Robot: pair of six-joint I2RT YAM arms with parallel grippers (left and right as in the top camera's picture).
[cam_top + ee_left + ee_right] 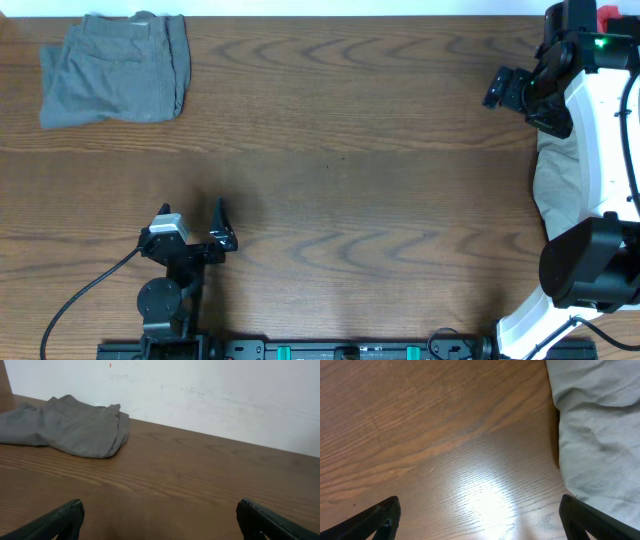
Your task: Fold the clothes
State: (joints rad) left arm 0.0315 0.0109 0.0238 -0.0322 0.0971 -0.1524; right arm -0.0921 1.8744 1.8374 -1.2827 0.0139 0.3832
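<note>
A folded grey garment point(115, 70) lies at the table's far left corner; it also shows in the left wrist view point(70, 425), far ahead of the fingers. A pale, crumpled garment point(558, 185) lies at the right edge, partly hidden under the white right arm, and fills the right side of the right wrist view point(600, 425). My left gripper point(224, 227) is open and empty near the front left, over bare wood point(160, 522). My right gripper point(495, 90) is open and empty at the far right, above the table just beside the pale garment point(480, 520).
The wooden table point(340, 170) spans the view. The left arm's base and cable point(165, 295) sit at the front left edge. The right arm's white body point(600, 150) stands along the right edge. A white wall point(210, 395) backs the table.
</note>
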